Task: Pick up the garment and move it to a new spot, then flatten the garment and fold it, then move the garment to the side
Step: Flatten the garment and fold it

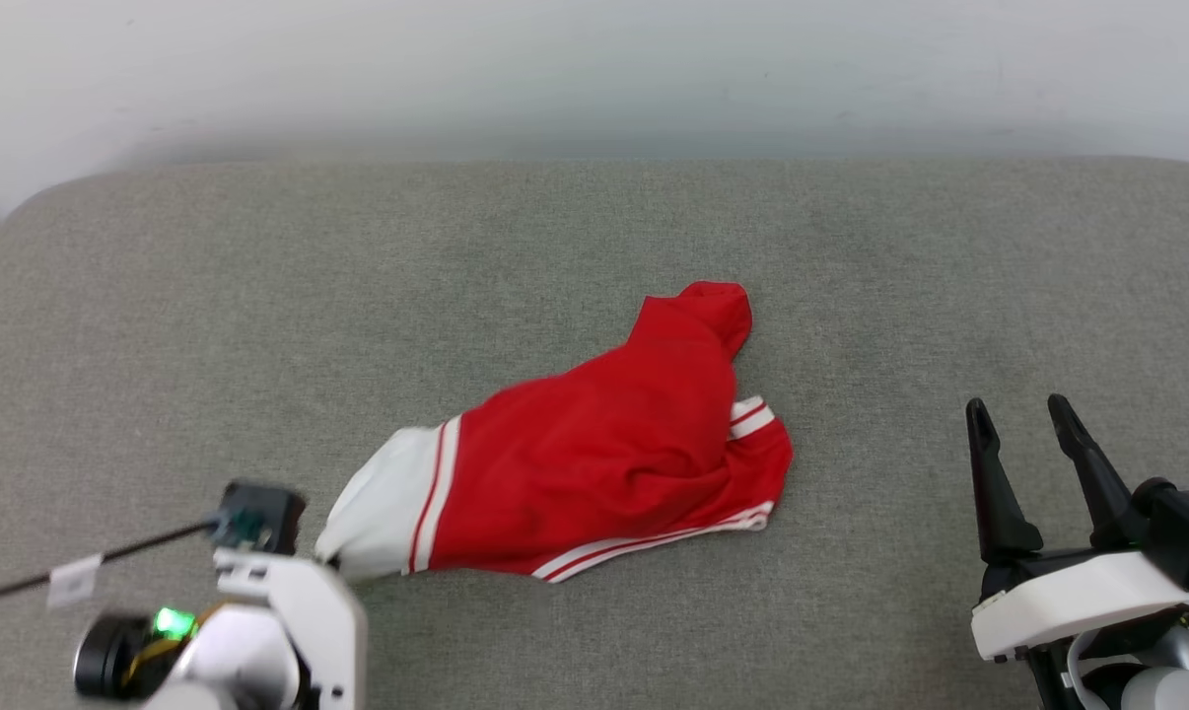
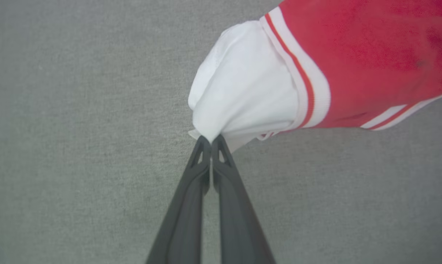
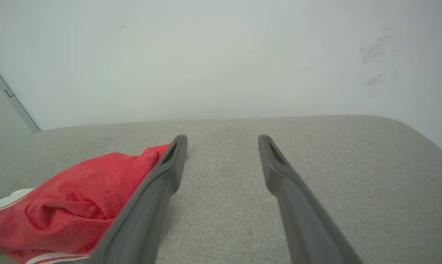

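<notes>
Plainly, the first step is in hand: the pick-up. The grey cushion (image 1: 259,296) spans the whole workspace. The garment (image 1: 604,454) lies crumpled near the cushion's middle, a little toward its near edge, with a red peak pointing to the cushion's far side. Its white panel (image 2: 243,84) faces the cushion's near-left corner, set off from the red by thin stripe trim.

The right gripper (image 1: 1016,404) hovers over the cushion's near-right part, well apart from the cloth. Its two fingers are spread wide with nothing between them.

The left gripper (image 2: 210,141) sits over the cushion's near-left part. Its jaws are clenched tip to tip on a small pinch of the white panel's edge, and the cloth puckers toward that pinch. The rest of the garment looks to be resting on the cushion, so I judge the hold made and the lift just begun.

The next move calls for raising that pinch further clear of the cushion. It should go high enough that the trailing red part drags little. The garment can then be carried to another spot on the cushion. A hold this small on soft cloth could slip under the garment's weight, so a steady lift seems wise.
</notes>
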Motion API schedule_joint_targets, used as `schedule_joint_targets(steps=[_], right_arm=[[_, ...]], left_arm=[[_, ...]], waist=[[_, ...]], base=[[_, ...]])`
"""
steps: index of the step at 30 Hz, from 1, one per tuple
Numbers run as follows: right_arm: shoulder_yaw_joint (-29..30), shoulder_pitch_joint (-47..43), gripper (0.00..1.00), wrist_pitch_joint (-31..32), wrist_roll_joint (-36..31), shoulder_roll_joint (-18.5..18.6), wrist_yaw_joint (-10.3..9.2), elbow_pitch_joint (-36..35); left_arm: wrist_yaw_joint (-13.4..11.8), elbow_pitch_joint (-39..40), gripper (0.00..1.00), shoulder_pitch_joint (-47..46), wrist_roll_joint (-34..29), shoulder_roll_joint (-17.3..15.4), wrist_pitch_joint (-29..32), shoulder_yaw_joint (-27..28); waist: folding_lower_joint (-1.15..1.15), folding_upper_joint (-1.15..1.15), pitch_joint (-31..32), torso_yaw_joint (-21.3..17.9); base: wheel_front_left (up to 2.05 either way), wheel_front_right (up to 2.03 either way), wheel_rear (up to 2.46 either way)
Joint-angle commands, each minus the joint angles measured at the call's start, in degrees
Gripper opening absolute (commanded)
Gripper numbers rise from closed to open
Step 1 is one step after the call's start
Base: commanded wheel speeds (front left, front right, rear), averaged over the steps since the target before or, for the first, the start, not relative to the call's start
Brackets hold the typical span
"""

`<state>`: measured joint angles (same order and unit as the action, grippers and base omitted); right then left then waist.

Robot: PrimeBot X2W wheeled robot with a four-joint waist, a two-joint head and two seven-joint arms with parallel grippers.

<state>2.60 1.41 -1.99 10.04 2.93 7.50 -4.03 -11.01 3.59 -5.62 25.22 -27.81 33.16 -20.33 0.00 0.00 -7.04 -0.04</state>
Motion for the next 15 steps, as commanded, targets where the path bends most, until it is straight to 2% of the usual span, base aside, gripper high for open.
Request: schedule_joint_targets(steps=[1, 2, 3, 4, 5, 6, 9, 15], right_arm=[[0.0, -0.1, 1.00, 0.0, -0.3, -0.1, -0.02, -0.3], [-0.1, -0.1, 1.00, 0.0, -0.3, -0.1, -0.02, -0.3], [-0.1, 0.0, 1.00, 0.0, -0.4, -0.1, -0.02, -0.4], [0.0, 0.0, 1.00, 0.0, -0.4, -0.1, -0.02, -0.4], [0.0, 0.0, 1.00, 0.1, -0.5, -0.1, -0.02, -0.5], [0.0, 0.0, 1.00, 0.2, -0.5, -0.1, -0.02, -0.5], [0.2, -0.4, 1.00, 0.5, -0.7, -0.1, -0.02, -0.6], [0.7, -1.5, 1.00, 1.5, -1.5, -0.1, -0.02, -1.1]], left_arm=[[-0.6, -0.2, 0.00, 1.7, 1.0, 0.5, 0.1, 0.4], [-1.1, -0.9, 0.00, 3.4, 1.7, 0.4, 0.1, 1.1], [-1.4, -1.6, 0.06, 4.7, 3.0, 1.0, -0.1, 1.5], [-1.5, -2.4, 0.33, 5.9, 4.1, 1.8, -0.4, 1.7], [-1.6, -3.5, 0.96, 6.8, 4.6, 2.1, -0.7, 1.9], [-1.6, -4.3, 1.00, 7.1, 5.1, 2.6, -1.5, 2.0], [-1.7, -6.2, 1.00, 7.1, 5.1, 4.3, -5.0, 2.3], [-2.1, -6.8, 1.00, 4.7, 1.7, 6.4, -18.5, 3.7]], waist=[[0.00, 0.00, -0.1, 0.0], [0.00, 0.00, -0.1, 0.0], [0.00, 0.00, -0.2, 0.0], [0.00, 0.00, -0.2, 0.1], [0.00, 0.00, -0.2, 0.1], [0.00, 0.00, -0.1, 0.1], [0.00, 0.00, 0.4, 0.2], [0.00, 0.00, 2.6, 0.5]], base=[[0.00, 0.00, 0.00], [0.00, 0.00, 0.00], [0.00, 0.00, 0.00], [0.00, 0.00, 0.00], [0.00, 0.00, 0.00], [0.00, 0.00, 0.00], [0.00, 0.00, 0.00], [0.00, 0.00, 0.00]])
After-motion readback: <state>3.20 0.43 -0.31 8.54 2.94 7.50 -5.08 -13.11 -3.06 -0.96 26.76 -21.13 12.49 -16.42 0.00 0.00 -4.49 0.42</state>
